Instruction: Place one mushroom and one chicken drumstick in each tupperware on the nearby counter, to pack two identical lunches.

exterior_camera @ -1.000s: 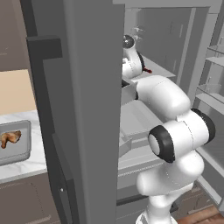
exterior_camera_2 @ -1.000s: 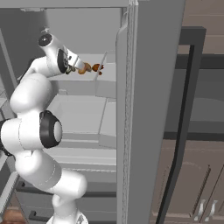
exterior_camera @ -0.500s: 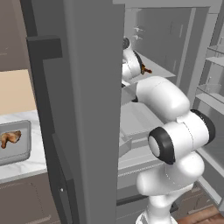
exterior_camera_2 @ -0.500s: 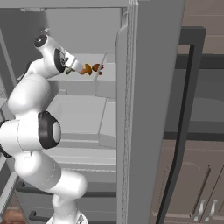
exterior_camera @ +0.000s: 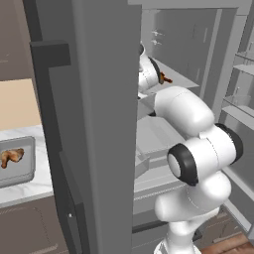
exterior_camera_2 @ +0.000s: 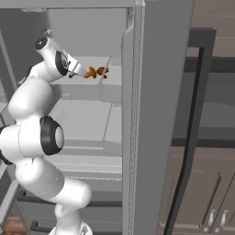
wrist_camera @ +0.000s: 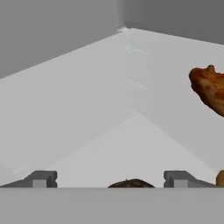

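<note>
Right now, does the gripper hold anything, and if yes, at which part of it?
Nothing is held. In the hand view the gripper is open, with a dark rounded item low between its fingertips, ungripped, and a chicken drumstick lies apart, ahead.

One tupperware, two chicken drumsticks.

Arm: glossy white rounded segments, dark grey to black rings at joints. Hand: two small dark grey fingertips.
</note>
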Controlling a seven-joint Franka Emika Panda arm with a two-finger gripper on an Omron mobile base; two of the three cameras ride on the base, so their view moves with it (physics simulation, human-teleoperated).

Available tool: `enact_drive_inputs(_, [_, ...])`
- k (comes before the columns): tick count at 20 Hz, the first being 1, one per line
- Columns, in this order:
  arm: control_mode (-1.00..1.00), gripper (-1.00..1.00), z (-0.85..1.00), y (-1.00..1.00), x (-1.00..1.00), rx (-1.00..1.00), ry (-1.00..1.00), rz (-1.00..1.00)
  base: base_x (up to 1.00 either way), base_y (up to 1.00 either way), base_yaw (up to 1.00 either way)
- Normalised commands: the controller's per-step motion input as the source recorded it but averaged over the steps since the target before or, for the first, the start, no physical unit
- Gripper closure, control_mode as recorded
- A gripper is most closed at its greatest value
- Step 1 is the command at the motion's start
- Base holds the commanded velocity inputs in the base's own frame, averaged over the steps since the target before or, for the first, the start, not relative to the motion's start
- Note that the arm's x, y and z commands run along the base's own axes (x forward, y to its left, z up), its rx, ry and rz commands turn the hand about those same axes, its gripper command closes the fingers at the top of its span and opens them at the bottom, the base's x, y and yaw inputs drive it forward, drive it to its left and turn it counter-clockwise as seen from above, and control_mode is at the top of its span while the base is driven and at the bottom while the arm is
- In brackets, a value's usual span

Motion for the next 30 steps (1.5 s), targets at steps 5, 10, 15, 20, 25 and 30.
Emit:
enact_drive_inputs(5, [-1.00, 1.00, -0.22, 0.00, 0.05, 0.00, 0.03, -0.03, 0.00, 0.00, 0.00])
enact_drive_inputs(10, [-1.00, 1.00, -0.33, 0.00, 0.00, 0.00, 0.10, -0.06, 0.00, 0.00, 0.00])
enact_drive_inputs(15, [-1.00, 1.00, -0.23, 0.01, 0.00, 0.00, 0.10, -0.04, 0.00, 0.00, 0.00])
enact_drive_inputs(20, [-1.00, 1.00, -0.08, 0.07, -0.03, 0.00, 0.01, -0.02, 0.00, 0.00, 0.00])
enact_drive_inputs(25, [-1.00, 1.00, 0.00, 0.14, -0.32, -0.03, -0.20, 0.00, 0.00, 0.00, 0.00])
enact_drive_inputs(30, [-1.00, 1.00, 0.01, -0.02, -0.63, -0.01, -0.15, 0.00, 0.00, 0.00, 0.00])
